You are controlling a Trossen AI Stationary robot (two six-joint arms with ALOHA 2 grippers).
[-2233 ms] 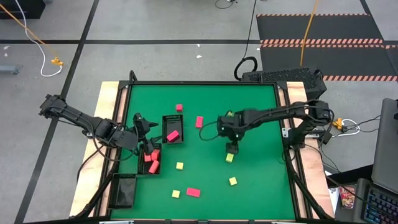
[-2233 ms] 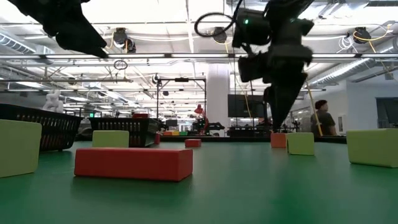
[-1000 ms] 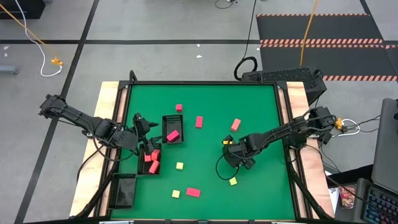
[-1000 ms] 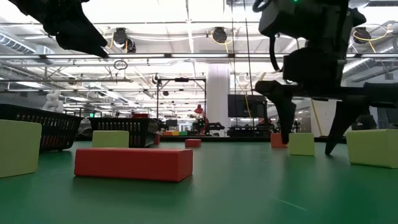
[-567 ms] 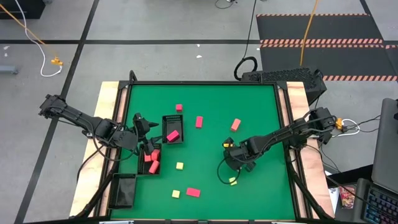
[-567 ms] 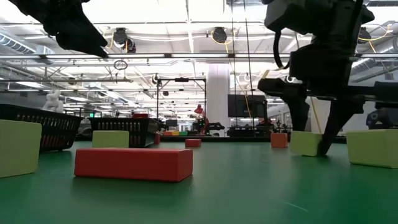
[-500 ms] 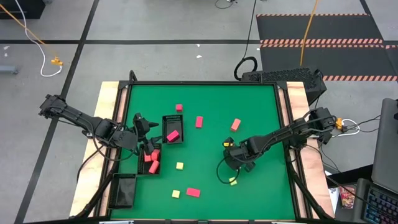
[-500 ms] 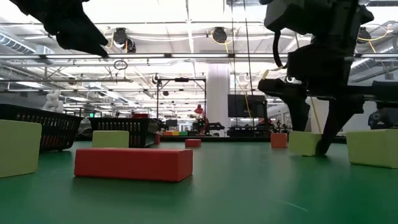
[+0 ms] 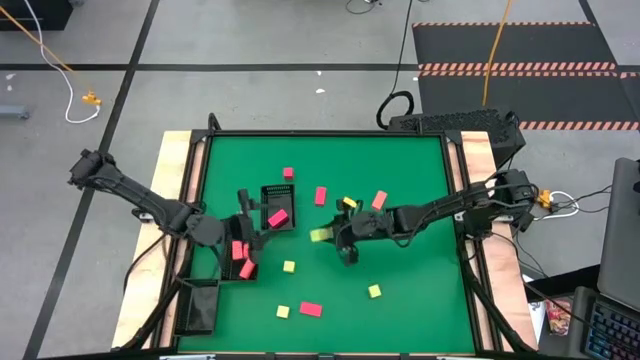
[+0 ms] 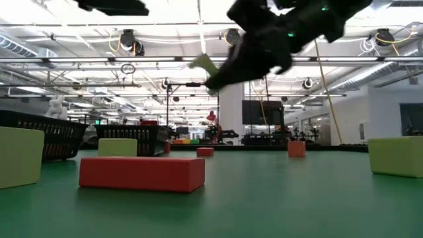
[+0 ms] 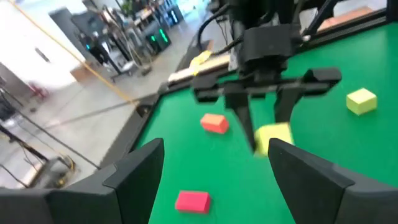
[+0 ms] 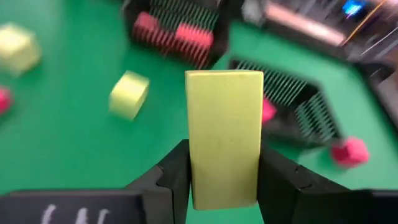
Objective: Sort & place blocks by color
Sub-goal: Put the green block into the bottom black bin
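My right gripper point(image 9: 330, 237) hovers over the middle of the green table, shut on a yellow block point(image 12: 224, 137), which also shows in the high view point(image 9: 320, 235), the low view point(image 10: 203, 64) and the left wrist view point(image 11: 273, 137). My left gripper point(image 9: 248, 235) hangs open above the black mesh trays near the table's left edge, holding nothing. Magenta blocks point(image 9: 277, 216) lie in two of the trays. Other yellow point(image 9: 289, 266), magenta point(image 9: 321, 195) and salmon point(image 9: 379, 200) blocks rest flat on the mat. My right gripper pinches the yellow block between its two fingers, which press on two opposite long sides point(image 12: 193, 155). The fingers point(image 10: 228, 73) slant toward the table's left and slightly down. The block is lifted well clear of the table and sticks out past the fingertips.
Three black mesh trays stand at the left: one point(image 9: 278, 190) toward the middle, one point(image 9: 232, 262) beside it, one point(image 9: 198, 305) at the near left corner. A red bar point(image 9: 311, 309) and yellow blocks point(image 9: 374, 291) point(image 9: 283, 311) lie toward the near edge.
The right gripper has shut on the yellow block it stood astride on the mat, lifted it high and swung it toward the table's left, tipping to a slant. The left gripper has shifted a little toward the table's right and near side, above the trays.
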